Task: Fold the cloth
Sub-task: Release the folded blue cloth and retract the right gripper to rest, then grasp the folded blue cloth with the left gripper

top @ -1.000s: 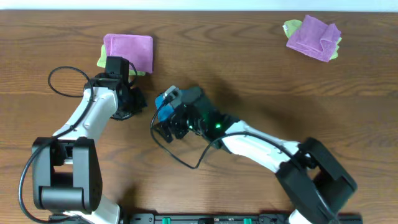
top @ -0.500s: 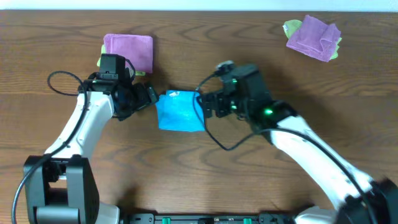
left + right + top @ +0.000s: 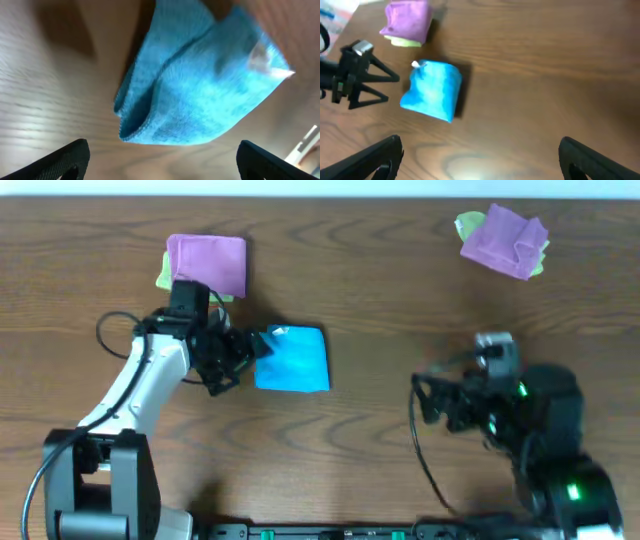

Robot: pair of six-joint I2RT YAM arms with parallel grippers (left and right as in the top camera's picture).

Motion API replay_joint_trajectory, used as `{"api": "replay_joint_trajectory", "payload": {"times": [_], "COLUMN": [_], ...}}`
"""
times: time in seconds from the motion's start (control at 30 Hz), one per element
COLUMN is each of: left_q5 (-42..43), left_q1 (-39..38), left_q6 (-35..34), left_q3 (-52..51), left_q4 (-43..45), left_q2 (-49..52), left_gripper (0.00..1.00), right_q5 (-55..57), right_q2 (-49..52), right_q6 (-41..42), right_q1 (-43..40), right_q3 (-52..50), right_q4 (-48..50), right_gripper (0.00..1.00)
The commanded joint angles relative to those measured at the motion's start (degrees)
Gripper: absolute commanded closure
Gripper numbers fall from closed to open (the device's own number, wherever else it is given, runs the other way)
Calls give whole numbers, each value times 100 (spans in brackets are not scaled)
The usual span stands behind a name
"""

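Note:
The sky-blue cloth (image 3: 293,359) lies folded into a small rectangle on the wooden table, a white tag at its top left corner. My left gripper (image 3: 243,360) is open just to the left of it, apart from it. In the left wrist view the cloth (image 3: 200,90) fills the middle, with bare table between it and the wide-apart gripper (image 3: 162,167). My right gripper (image 3: 422,402) is open far to the right, nothing between its fingers. The right wrist view shows the cloth (image 3: 432,91) well ahead of that gripper (image 3: 480,160).
A folded purple cloth on a yellow-green one (image 3: 207,265) lies at the back left, just behind my left arm. A second purple and yellow-green pile (image 3: 505,238) sits crumpled at the back right. Black cables loop beside both arms.
My right arm has pulled away from the cloth to the right and toward the front edge. My left gripper has opened and moved beside the cloth, which now lies folded and free.

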Motion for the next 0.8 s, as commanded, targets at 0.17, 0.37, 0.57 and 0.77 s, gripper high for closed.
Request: {"api": "replay_joint_trajectory", "payload": {"times": [0.17, 0.37, 0.57, 0.77], "left_q5": [184, 514, 608, 415], "left_q1": [-225, -225, -227, -297], "left_q6": [-649, -1233, -2127, -2594], "left_q3": [-494, -1165, -1773, -2013], "left_q4": [391, 1274, 2618, 3342], "left_q2": [-85, -85, -85, -85], "left_gripper": [5, 5, 5, 9], "right_q5": [-903, -940, -920, -920], "right_q2": [-1755, -2041, -2041, -2041], "right_q6": [730, 734, 730, 730], "right_q1": [-863, -957, -957, -892], "right_q3": [-951, -968, -968, -968], "right_q4": [-577, -767, -772, -785], "right_gripper": [1, 1, 1, 1]}}
